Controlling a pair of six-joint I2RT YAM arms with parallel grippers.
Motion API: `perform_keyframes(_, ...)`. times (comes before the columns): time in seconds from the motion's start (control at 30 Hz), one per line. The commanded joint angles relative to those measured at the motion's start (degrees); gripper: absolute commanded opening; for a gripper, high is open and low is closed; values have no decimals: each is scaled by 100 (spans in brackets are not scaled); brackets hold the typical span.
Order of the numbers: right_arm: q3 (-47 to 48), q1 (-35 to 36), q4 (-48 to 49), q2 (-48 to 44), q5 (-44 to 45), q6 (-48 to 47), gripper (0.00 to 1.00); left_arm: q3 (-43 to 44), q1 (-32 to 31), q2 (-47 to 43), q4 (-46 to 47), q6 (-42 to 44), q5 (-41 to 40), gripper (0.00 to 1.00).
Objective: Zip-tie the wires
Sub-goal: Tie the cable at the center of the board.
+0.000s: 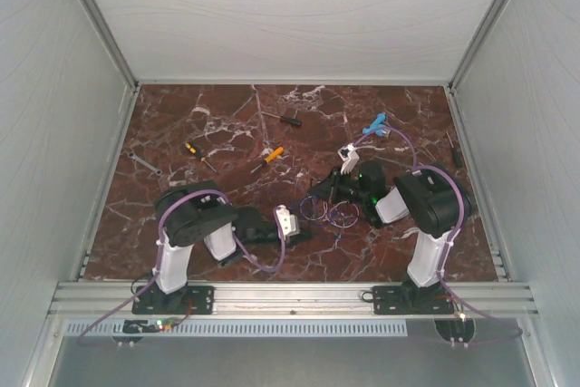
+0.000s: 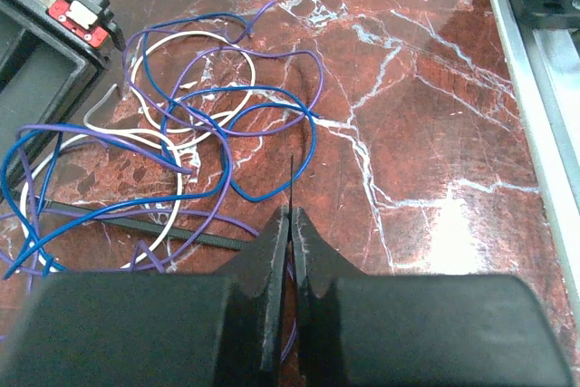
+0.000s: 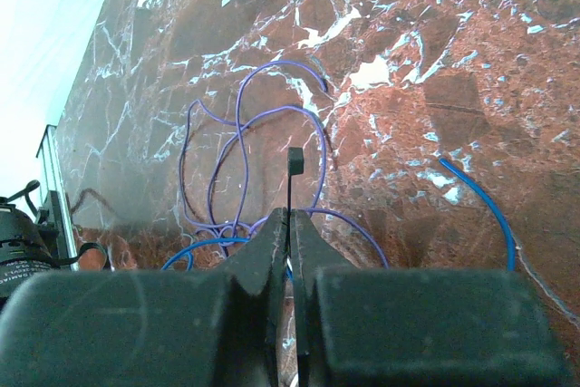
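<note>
On the marble surface (image 1: 227,133), the wires (image 1: 330,213) sprawl in flat, loose loops between the arms. The right claw (image 3: 290,215) hangs directly over them, clamped on an upright zip tie (image 3: 295,162). The left claw (image 2: 292,217), with the tangle forward-left of it, pinches the tie's other end (image 2: 292,183).

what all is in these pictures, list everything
wires: one tangle, purple, blue and white, mid-table between the hands
zip ties: one, black, an end pinched in each hand, the middle lying among the wires
screwdrivers: four, two orange-handled, two black, far half of table
metal tool: one, grey, far left
plastic piece: one, blue, far right
table: one, red-brown marble
arms: two, black and white, near edge
left hand: black, shut
right hand: black, shut
</note>
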Motion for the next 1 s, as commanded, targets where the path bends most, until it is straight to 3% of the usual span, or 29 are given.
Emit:
perform_keyframes(0.0, -53, 64, 391, -233, 29, -146, 0, 20, -36, -163, 1479, -484, -5, 0)
perform_keyframes(0.27, -205, 178, 317, -604, 229, -697, 0, -234, 62, -484, 1479, -1545, -561, 0)
perform_keyframes(0.67, -464, 444, 775, -992, 217, -1415, 0, -498, 812, -1137, 1278, -3478, 275, 0)
perform_keyframes(0.73, -499, 478, 795, -1065, 258, -1516, 0, -392, 828, -1406, 698, -3583, 237, 0)
perform_keyframes(0.87, -569, 553, 884, -1156, 299, -1664, 0, 216, 831, -2009, -1600, -3340, 325, 0)
perform_keyframes(0.97, -641, 572, 963, -1200, 365, -1742, 0, 413, 852, -2311, -2437, -3263, 412, 0)
